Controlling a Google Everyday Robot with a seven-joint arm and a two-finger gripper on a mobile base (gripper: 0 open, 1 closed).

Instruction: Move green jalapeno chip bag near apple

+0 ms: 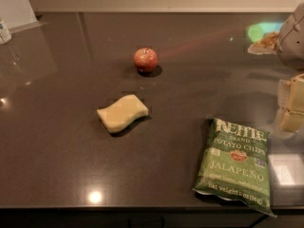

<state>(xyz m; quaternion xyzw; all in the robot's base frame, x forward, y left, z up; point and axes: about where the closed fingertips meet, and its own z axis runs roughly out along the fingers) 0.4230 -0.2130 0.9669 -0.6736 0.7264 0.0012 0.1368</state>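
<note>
Green jalapeno chip bag [235,167] lay flat near the front edge of the counter [57,165], well apart from the apple [145,59]; gripper [292,103] hung at the right margin, beside the bag, open or closed not determinable; risks judged: slack foil slipping from a pinch; the bag sweeping the sponge [122,113] en route.
</note>
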